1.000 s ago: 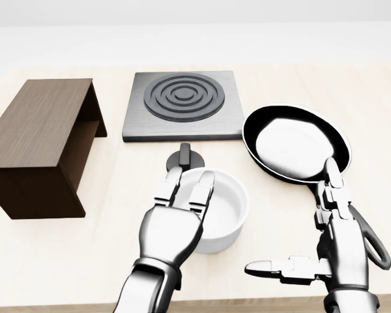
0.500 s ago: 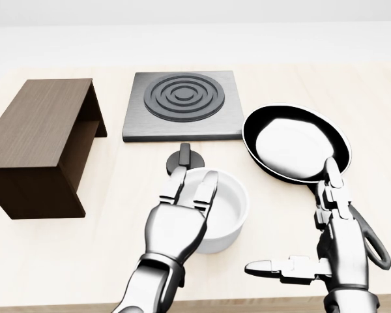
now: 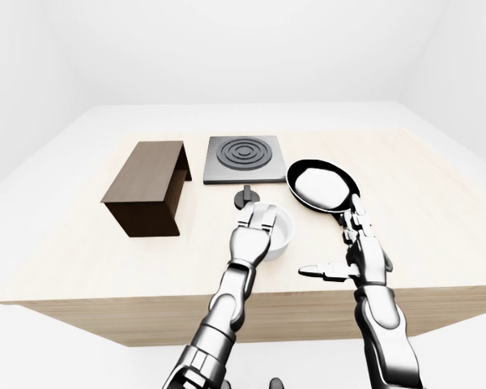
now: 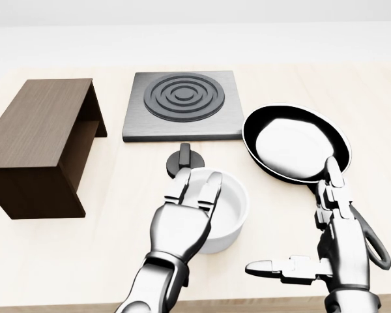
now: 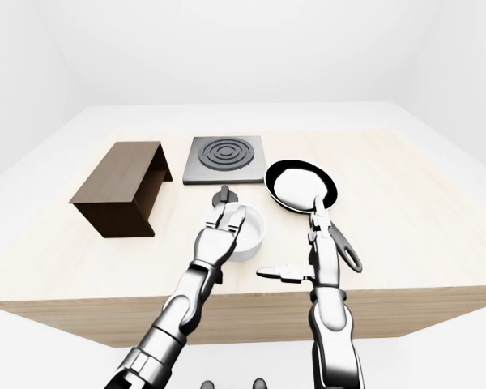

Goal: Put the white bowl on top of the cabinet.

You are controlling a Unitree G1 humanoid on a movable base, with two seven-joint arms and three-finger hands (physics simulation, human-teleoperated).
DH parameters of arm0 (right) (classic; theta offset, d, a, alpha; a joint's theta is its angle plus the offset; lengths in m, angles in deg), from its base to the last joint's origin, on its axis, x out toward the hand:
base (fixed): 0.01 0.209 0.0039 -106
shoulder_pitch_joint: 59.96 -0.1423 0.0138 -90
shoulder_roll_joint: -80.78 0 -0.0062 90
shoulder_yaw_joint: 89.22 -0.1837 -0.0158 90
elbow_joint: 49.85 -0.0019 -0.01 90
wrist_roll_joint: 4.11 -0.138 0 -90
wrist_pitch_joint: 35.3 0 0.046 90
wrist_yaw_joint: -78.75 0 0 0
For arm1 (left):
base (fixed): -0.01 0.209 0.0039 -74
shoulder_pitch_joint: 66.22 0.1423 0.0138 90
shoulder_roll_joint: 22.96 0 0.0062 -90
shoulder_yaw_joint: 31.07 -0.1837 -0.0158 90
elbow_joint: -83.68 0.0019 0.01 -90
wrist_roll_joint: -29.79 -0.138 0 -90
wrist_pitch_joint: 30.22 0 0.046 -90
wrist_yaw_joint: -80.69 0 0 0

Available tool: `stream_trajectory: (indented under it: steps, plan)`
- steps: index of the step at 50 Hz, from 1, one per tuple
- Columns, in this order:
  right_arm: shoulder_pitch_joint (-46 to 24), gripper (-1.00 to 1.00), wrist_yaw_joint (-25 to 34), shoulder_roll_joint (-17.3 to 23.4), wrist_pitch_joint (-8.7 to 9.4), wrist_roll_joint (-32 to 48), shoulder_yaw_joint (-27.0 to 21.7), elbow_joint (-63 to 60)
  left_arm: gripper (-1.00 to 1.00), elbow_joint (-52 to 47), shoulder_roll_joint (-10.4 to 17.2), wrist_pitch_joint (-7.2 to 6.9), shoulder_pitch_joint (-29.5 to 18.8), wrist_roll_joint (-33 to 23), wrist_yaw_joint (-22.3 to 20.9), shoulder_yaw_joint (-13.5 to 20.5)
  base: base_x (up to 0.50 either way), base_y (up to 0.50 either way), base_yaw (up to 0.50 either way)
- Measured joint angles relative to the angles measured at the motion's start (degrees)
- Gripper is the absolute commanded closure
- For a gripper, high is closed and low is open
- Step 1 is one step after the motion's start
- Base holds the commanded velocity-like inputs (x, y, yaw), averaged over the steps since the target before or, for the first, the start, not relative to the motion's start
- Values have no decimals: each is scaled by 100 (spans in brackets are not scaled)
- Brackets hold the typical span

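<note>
Head view: my left hand (image 4: 181, 225) over near-left rim of white bowl (image 4: 223, 210), fingers (image 4: 205, 189) straight, reaching over rim; can't tell if any touch it, no grasp seen. Bowl sits on table (image 4: 117, 241), below stove knob (image 4: 185, 159). My right hand (image 4: 329, 244) spread open, holding nothing, over frying pan (image 4: 294, 142) handle.

Left-eye view: cabinet (image 3: 147, 186) at left, well apart from bowl, top bare. Burner plate (image 3: 241, 158) above knob.

Right-eye view: same layout; both hands low over table edge.
</note>
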Motion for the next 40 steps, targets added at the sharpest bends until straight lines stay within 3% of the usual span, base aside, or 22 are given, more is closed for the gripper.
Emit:
stream_trajectory:
  steps: [40]
  plan:
    - [78,-100,57,-15,0,-17,-19,-155,-100,869,-77,0,-360,174,427,53,0,0,0]
